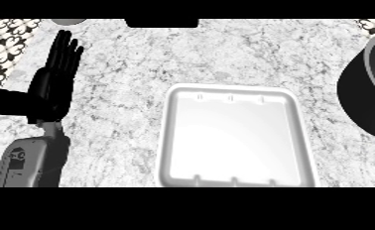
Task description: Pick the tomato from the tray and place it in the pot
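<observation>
- Tomato: nowhere in view — not on the tray, and whether it is in the pot cannot be told.
- White tray (238,135) sits near-centre, holding nothing.
- Dark pot (360,92) is cut off at the right edge.
- Left hand (57,75) rests far left, fingers straight and holding nothing; the right hand is unseen.
- Progress — tray cleared, placement unconfirmed.

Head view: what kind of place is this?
Likely a kitchen counter: speckled stone-look countertop, a white tray on it, and a dark pot at the right edge. Left hand rests open at left.
</observation>
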{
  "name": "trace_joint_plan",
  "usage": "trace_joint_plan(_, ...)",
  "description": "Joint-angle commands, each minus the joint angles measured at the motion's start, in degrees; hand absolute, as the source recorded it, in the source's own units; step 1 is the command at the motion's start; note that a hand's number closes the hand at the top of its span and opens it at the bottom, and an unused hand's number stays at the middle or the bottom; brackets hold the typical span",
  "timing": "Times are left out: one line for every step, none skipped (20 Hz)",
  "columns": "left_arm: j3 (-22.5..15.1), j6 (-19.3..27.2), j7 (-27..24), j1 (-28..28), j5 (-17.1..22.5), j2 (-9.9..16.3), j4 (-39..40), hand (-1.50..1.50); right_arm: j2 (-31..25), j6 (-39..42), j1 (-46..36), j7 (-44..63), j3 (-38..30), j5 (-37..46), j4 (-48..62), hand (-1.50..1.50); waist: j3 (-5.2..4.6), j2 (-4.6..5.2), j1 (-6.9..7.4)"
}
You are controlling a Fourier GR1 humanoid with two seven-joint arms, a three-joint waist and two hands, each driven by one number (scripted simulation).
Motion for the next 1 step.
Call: trace_joint_plan(-0.02,1.25,1.66,-1.36,-0.49,-0.09,-0.39,0.0,-1.71,4.7,2.41,-3.41,-0.67,-0.86,0.38,-1.5,0.16,-0.09,-0.27)
